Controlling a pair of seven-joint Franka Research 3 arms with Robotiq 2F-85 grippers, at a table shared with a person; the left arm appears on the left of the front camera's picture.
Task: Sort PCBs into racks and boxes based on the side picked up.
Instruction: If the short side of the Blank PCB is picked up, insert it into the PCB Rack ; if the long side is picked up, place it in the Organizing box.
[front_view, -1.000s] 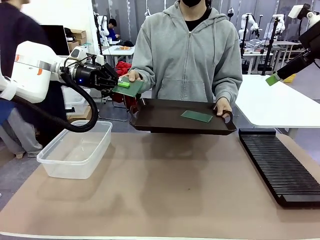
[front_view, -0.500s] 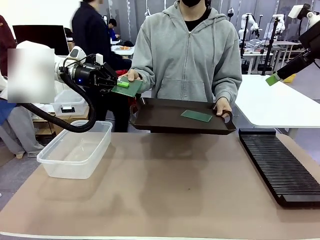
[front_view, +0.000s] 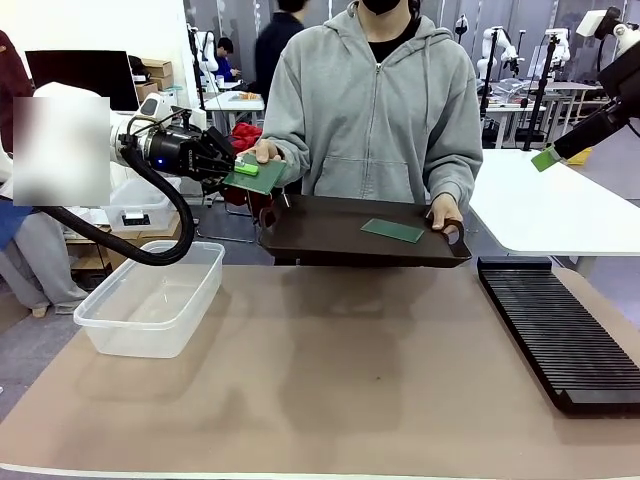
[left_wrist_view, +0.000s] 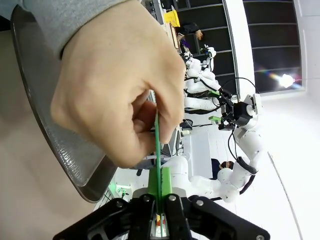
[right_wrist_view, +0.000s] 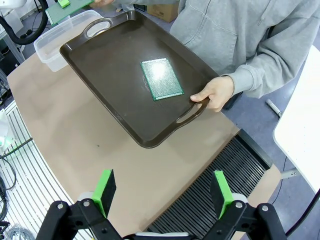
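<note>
My left gripper (front_view: 240, 170) is shut on one green PCB (front_view: 257, 177), held flat above the table's far left; the person's hand (front_view: 266, 151) also grips that board. In the left wrist view the PCB (left_wrist_view: 158, 150) stands edge-on between my closed fingers, pinched by the person's hand (left_wrist_view: 115, 90). A second PCB (front_view: 393, 232) lies flat on the dark brown tray (front_view: 330, 245) that the person holds up. That PCB (right_wrist_view: 161, 79) and the tray (right_wrist_view: 100, 55) lie far below my right gripper (right_wrist_view: 165, 192), which is open and high. The black rack (front_view: 555, 325) lies at the right, the clear box (front_view: 152, 297) at the left.
A white side table (front_view: 550, 205) stands at the far right behind the rack. The brown mat (front_view: 330, 380) is bare in the middle. The person (front_view: 375, 100) stands at the far edge holding the tray with one hand (front_view: 447, 214).
My left gripper and the PCB have stayed almost still. People in the background walked from left to right behind my left arm.
</note>
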